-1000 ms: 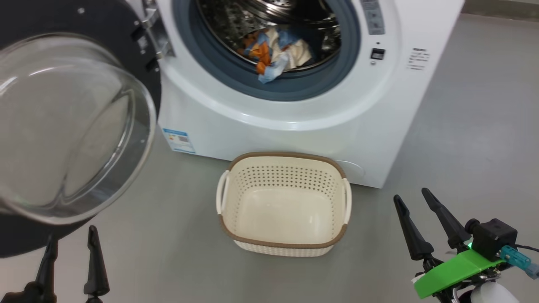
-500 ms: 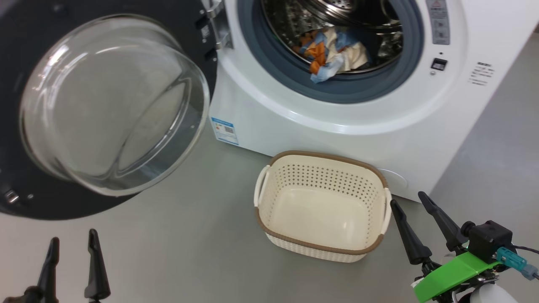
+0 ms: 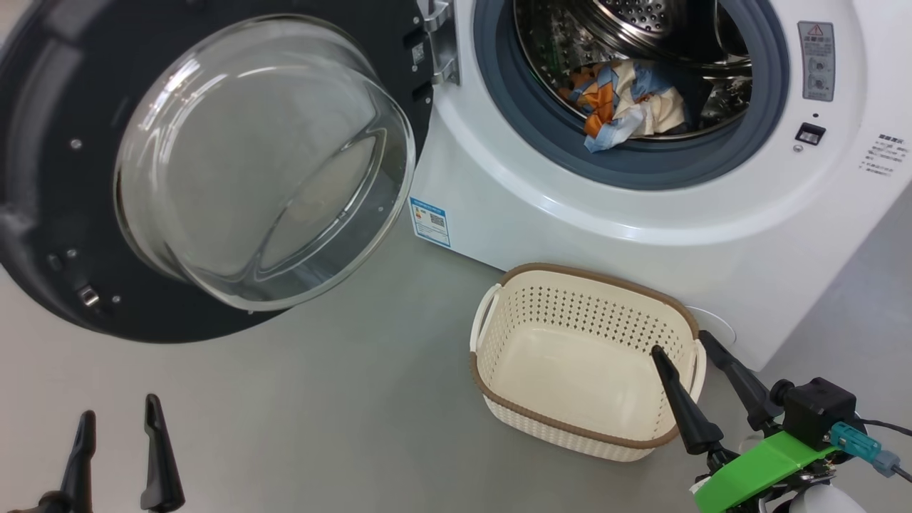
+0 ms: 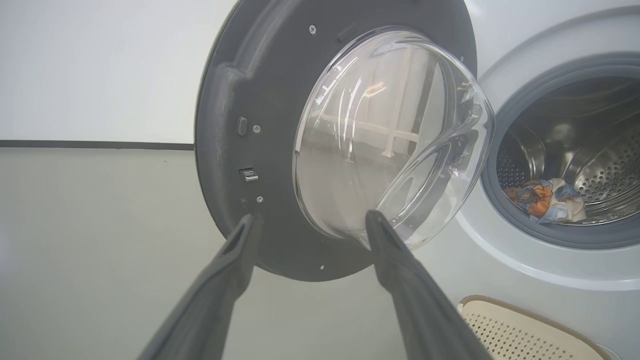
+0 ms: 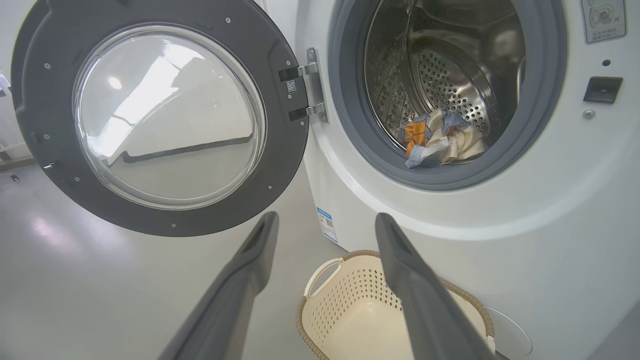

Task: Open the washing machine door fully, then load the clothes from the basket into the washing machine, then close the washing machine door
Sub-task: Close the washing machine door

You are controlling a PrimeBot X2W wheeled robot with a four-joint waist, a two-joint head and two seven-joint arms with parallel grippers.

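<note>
Head view had the clothes [image 3: 630,96] lying as a small crumpled bundle at the bottom front of the steel drum [image 3: 641,28], just behind the grey-blue seal [image 3: 641,164]. They were inside the washing machine [image 3: 641,214] w/ nothing draped over the lip, which I judged would let the door shut clean. The basket [image 3: 570,427] sat empty on the floor right at the machine's foot, so loading looked done & only the closing step was left.

The washing machine door [image 3: 43,142] hung wide open to my left on its hinge [image 3: 442,43], glass bowl [image 3: 263,164] bulging toward me; that angle kept the opening free.

My left gripper [image 3: 119,406] sat low below the door, fingers spread apart, nothing held. In left wrist view it pointed at the door's inner face, the wrong side to push it shut from. My right gripper [image 3: 680,342] was likewise spread & empty by the basket's right end; couldn't tell if it touched.

Writing: the blue label sticker [image 3: 429,221] low on the front was too small to read. So were the grey warning sticker [image 3: 816,60] w/ its triangle sign and the small print [image 3: 882,153] at far right. No brand legible.
</note>
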